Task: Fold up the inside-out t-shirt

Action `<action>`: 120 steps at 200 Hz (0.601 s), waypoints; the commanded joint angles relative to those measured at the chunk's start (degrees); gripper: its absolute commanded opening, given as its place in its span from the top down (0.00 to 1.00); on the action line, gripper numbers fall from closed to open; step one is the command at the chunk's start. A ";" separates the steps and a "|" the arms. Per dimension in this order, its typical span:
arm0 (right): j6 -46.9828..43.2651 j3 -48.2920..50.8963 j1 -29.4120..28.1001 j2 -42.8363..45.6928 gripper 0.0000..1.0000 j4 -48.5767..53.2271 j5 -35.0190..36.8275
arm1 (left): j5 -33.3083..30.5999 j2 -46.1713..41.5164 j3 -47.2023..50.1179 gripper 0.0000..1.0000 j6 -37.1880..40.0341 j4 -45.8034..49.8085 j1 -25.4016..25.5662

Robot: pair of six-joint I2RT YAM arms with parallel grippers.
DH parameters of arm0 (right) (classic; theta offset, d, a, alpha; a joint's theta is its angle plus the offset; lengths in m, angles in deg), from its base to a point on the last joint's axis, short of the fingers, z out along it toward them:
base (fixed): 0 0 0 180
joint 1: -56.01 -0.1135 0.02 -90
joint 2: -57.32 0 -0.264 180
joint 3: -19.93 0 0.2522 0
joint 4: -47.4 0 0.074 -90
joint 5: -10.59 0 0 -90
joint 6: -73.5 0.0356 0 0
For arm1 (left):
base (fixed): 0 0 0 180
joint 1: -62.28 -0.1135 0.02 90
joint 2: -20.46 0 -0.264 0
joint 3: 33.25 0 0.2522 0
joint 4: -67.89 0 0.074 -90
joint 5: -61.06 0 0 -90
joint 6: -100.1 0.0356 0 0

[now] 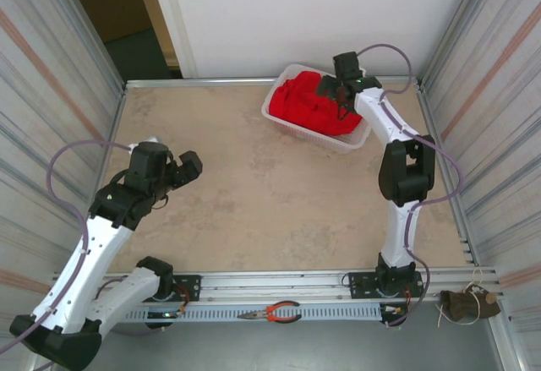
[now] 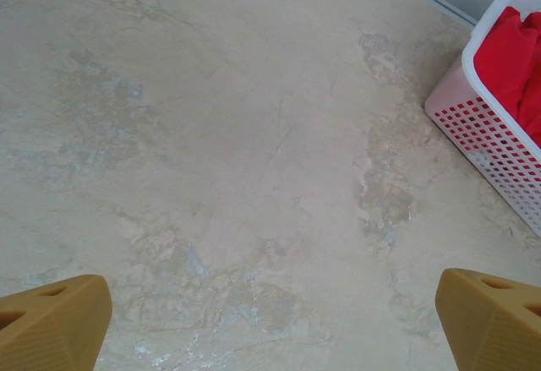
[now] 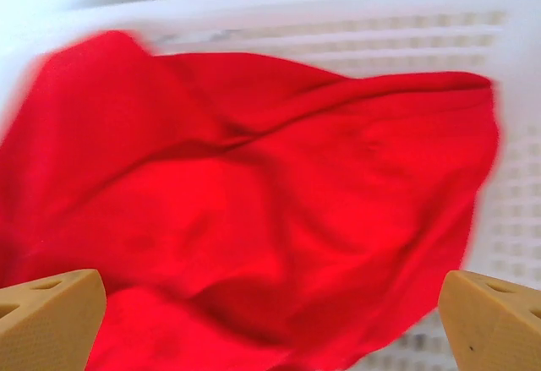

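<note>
Tan fingertips [image 3: 51, 312] of the right gripper [image 3: 270, 320] frame the bottom corners of the right wrist view. The jaws are spread wide and empty, with the inside-out t-shirt [image 3: 254, 202] bunched just beyond them. The garment lies heaped in a white perforated plastic basket [image 3: 338, 16] at the far right of the worktop [image 1: 254, 202], and part of it rises above the rim. It looks light, limp and wrinkly, so it should sag and trail from wherever it is pinched rather than hold a shape, and loose cloth may drag on the basket wall as it lifts. A raised ridge of cloth near the top of the heap seems the best place to take hold, since a fold gives the jaws a double layer to bite. Which part of the shirt lies uppermost I cannot tell, because the close view is blurred. From above, the whole layout is plain: the right gripper [image 1: 342, 92] hangs over the shirt [image 1: 313, 105] and the basket [image 1: 359, 141], while the left gripper [image 1: 188, 168] waits well apart at the left. Red-handled pliers [image 1: 275, 312] lie on the near rail. The left wrist view adds the bare mottled worktop [image 2: 211, 134] under the left gripper [image 2: 270, 324], whose jaws are likewise released, and the basket's latticed side [image 2: 486, 130].
</note>
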 commanded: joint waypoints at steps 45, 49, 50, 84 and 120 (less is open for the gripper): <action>0.41 5.53 6.18 1.82 0.01 12.88 -0.07 | 2.03 0.22 1.21 0.01 0.70 -2.43 0.70; 0.86 7.19 6.39 3.13 0.01 12.36 0.12 | 2.08 0.30 1.21 0.01 0.63 -2.53 0.70; 0.95 7.64 6.45 3.46 0.01 12.21 0.13 | 2.12 0.31 1.21 0.01 0.62 -2.59 0.70; 5.16 22.78 8.31 14.42 0.01 9.00 0.33 | 2.46 0.65 1.57 0.01 0.23 -3.34 1.01; 8.16 37.69 9.00 27.17 0.01 3.23 -3.30 | 2.70 0.89 2.44 0.01 0.02 -4.45 1.69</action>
